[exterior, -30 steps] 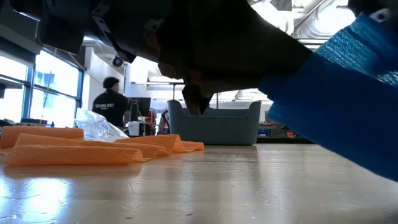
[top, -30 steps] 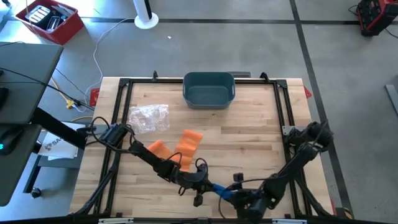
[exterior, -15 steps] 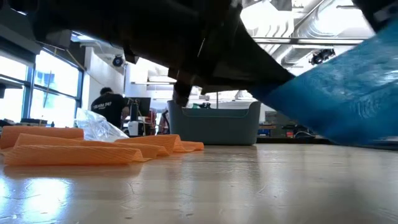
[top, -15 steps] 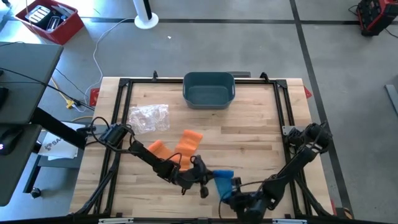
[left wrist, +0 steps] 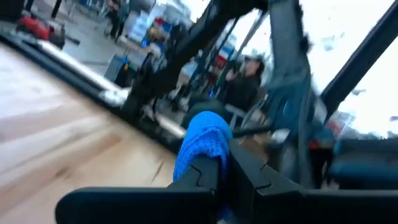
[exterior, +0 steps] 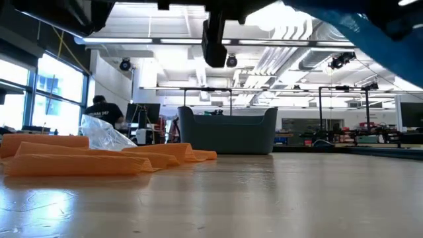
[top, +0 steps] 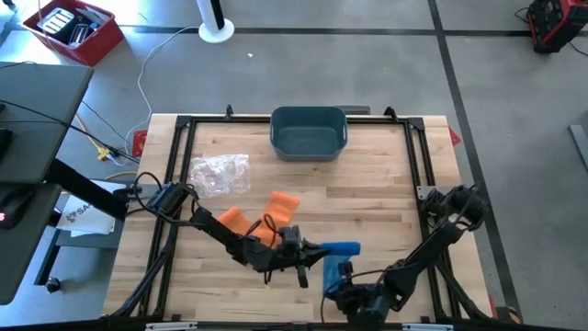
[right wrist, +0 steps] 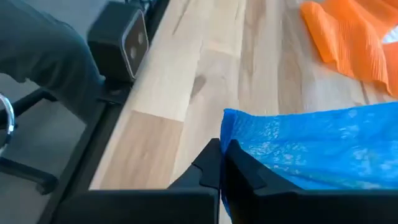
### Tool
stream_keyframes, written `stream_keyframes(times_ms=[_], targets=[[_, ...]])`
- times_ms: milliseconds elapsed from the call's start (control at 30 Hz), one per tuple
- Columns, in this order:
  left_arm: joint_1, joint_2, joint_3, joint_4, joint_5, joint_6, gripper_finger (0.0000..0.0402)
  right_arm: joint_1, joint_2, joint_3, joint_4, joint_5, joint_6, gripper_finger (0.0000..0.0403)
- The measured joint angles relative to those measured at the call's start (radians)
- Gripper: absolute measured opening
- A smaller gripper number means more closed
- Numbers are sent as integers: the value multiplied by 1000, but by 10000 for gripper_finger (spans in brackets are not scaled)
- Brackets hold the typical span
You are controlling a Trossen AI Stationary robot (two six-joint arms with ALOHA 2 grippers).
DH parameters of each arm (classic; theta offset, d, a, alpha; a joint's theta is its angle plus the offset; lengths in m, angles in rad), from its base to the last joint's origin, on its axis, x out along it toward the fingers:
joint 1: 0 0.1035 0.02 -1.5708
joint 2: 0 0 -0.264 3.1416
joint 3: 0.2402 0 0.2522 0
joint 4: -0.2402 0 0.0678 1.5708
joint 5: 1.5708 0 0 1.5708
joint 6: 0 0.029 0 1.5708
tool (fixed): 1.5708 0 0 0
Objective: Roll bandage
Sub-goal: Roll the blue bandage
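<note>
The blue bandage point(top: 336, 255) is held off the table point(top: 386, 198) near its front edge, between the two grippers, and no finished roll can be seen — the rolling appears to be at an early stage, with most of it left. One end is clamped in the closed left gripper point(top: 310, 250), whose arm is raised across the front of the table. The other end is pinched by the shut right gripper point(right wrist: 222, 163), reached in from the front right. Orange bandages point(top: 276, 213) lie loose behind, unrolled as far as can be told.
</note>
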Motion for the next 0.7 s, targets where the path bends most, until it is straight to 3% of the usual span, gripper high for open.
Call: stream_keyframes(times_ms=[167,433,700], targets=[[-2,0,0,-8,-65,19,6,9,6,0,20,4,9,0],[-2,1,0,-219,-159,15,6,75,-23,0,82,9,-13,0],[-11,0,0,-396,-97,-65,6,154,-143,0,-31,290,-58,0]])
